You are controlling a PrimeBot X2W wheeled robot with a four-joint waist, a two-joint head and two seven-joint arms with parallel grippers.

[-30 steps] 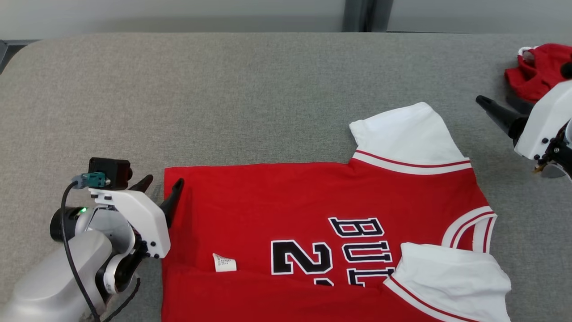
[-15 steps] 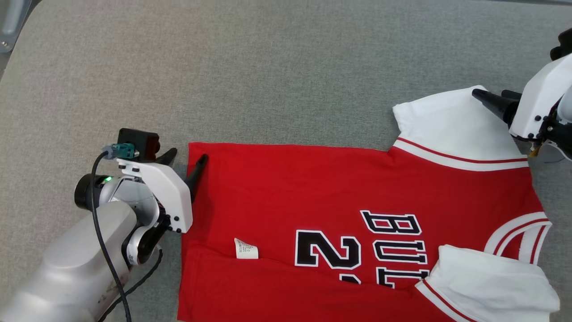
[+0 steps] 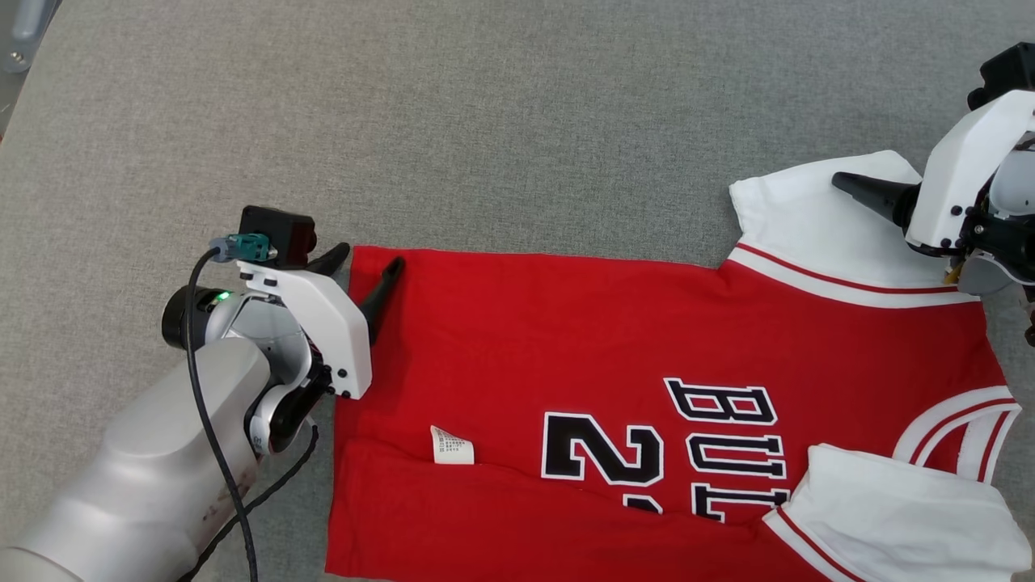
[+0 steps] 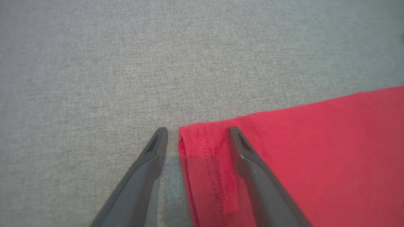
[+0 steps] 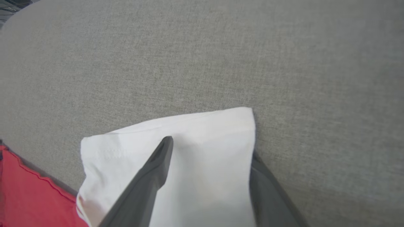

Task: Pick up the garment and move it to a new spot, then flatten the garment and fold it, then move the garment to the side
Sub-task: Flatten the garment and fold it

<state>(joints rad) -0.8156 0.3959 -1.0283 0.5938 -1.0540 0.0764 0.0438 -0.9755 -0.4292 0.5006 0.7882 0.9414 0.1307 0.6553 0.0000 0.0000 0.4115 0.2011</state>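
The right end effector (image 5: pixel 210 148), a second ago clear of the garment (image 3: pixel 606 323), now straddles the edge of its far white sleeve (image 3: pixel 796 210), jaws spread.

plain grey cloth-covered table (image 3: pixel 517 121), likely a lab.

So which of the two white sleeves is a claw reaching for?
The far white sleeve, flat on the grey fabric surface: the open right claw straddles its edge. The near white sleeve lies folded onto the red jersey.

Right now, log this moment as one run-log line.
left gripper: open, straddling jersey hem corner | right gripper: open, straddling white sleeve edge
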